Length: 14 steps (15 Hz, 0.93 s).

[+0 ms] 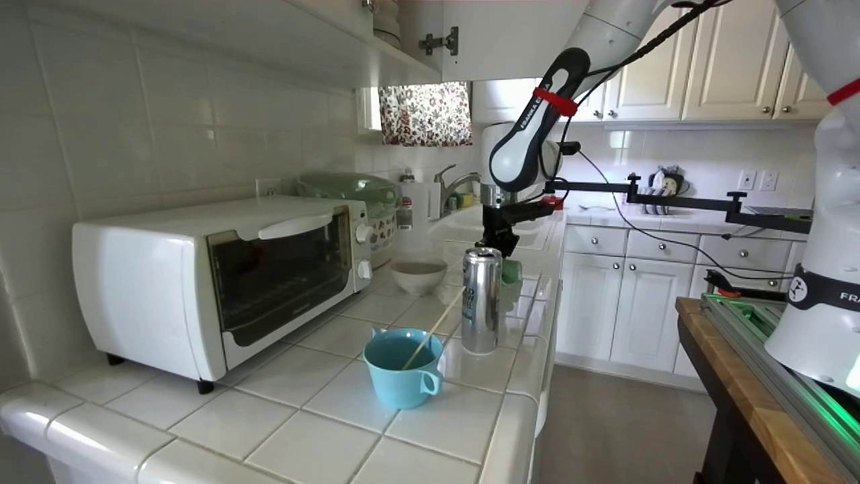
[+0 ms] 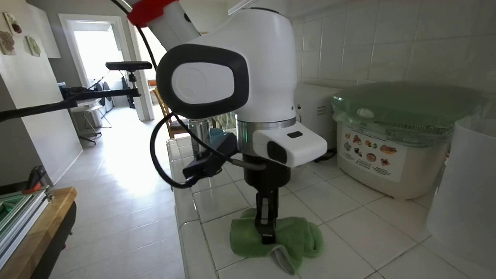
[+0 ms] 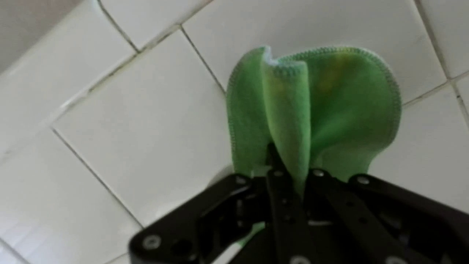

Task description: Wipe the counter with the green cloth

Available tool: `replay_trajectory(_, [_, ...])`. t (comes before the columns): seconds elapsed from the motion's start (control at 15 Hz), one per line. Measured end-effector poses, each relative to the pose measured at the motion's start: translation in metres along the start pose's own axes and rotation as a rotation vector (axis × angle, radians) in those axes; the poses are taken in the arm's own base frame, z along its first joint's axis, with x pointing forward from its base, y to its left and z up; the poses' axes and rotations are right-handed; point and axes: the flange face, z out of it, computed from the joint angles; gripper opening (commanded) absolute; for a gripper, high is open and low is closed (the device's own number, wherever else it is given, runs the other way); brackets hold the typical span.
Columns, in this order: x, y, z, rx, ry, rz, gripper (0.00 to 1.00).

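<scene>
The tool pinches the bunched green cloth, a fold of which runs up between its fingers in the wrist view. The cloth is over the tiled counter, near the edge; how much of it touches cannot be told. In an exterior view, a silver can stands upright between the cloth and a turquoise cup holding a tilted stick.

In an exterior view, the white-framed doorway, upper left, burns out; the pale tiled floor glares; the wrist view blurs.
</scene>
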Motion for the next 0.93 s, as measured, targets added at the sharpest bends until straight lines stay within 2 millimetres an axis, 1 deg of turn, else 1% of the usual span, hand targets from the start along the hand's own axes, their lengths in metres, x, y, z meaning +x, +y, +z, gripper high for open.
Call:
replay_trajectory(0.13, [-0.006,-0.021,-0.002,0.009,0.001,-0.036,0.02])
replay_trajectory(0.4, [-0.028,-0.087,-0.009,0.038,0.002,-0.15,0.02])
replay_trajectory(0.47, [-0.033,-0.097,-0.01,0.041,0.002,-0.169,0.02])
replay_trajectory(0.53, [-0.036,-0.102,-0.01,0.042,0.001,-0.179,0.02])
replay_trajectory(0.6, [-0.036,-0.103,-0.01,0.042,0.0,-0.18,0.02])
replay_trajectory(0.67, [-0.035,-0.099,-0.01,0.04,0.0,-0.173,0.02])
replay_trajectory(0.73, [-0.032,-0.091,-0.009,0.035,0.001,-0.159,0.02])
replay_trajectory(0.8, [-0.027,-0.077,-0.008,0.026,0.0,-0.136,0.02])
replay_trajectory(0.93, [-0.016,-0.035,-0.004,0.003,-0.003,-0.065,0.02])
